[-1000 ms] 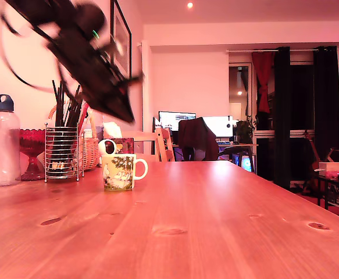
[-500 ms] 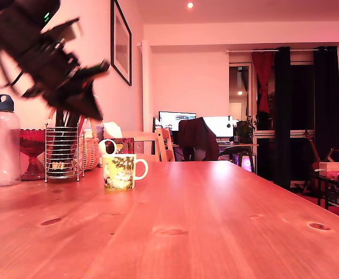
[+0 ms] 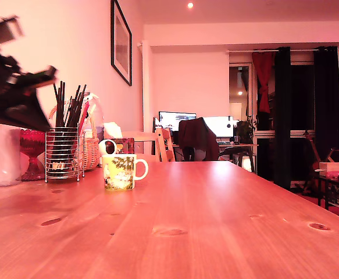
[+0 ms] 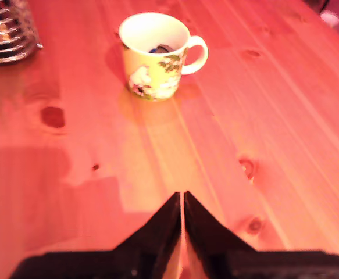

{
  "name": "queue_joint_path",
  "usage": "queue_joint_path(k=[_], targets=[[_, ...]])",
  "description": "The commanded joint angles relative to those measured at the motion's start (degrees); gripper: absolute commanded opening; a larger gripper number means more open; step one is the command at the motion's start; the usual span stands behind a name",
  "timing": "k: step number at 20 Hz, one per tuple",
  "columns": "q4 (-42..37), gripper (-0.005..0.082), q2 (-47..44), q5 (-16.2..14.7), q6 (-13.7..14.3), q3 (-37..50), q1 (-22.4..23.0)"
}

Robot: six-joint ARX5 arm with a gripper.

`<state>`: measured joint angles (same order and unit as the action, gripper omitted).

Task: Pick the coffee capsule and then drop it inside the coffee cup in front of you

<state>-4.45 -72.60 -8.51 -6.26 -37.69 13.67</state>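
While your arm sits blurred at the far left edge of the exterior view, the wrist view gives you the clear read: the gripper (image 4: pixel 183 200) has its fingers (image 4: pixel 160 224) pressed together, tips meeting with nothing between them, at the bottom centre of that frame over bare wood. Beyond them the counter (image 4: pixel 274 145) runs in reddish planks with dark knots. Further on, in the upper centre of the wrist frame, the coffee cup (image 4: pixel 156 55) stands upright, well apart from the fingers, and something small and dark, the coffee capsule (image 4: pixel 160 49), lies inside it, though it is too small for you to make out clearly. In the exterior view the cup (image 3: pixel 121 171) sits left of centre, handle toward the frame's right. Just behind it to the left stands a wire utensil holder (image 3: pixel 61 154) with dark sticks, then a wicker basket (image 3: pixel 90 152).
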Motion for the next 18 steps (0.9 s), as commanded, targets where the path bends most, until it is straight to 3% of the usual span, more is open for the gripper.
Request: queue_joint_path(k=[1,9,15,18], targets=[[-0.79,-0.0016,2.38,0.00,-0.92,2.25,-1.27],[-1.55,-0.0016,13.31,-0.02,-1.29,11.13,-6.56],[-1.62,-0.0016,22.49,0.04,-1.33,17.40,-7.96],[-1.36,-0.0016,26.88,2.03,-1.33,19.67,-7.96]])
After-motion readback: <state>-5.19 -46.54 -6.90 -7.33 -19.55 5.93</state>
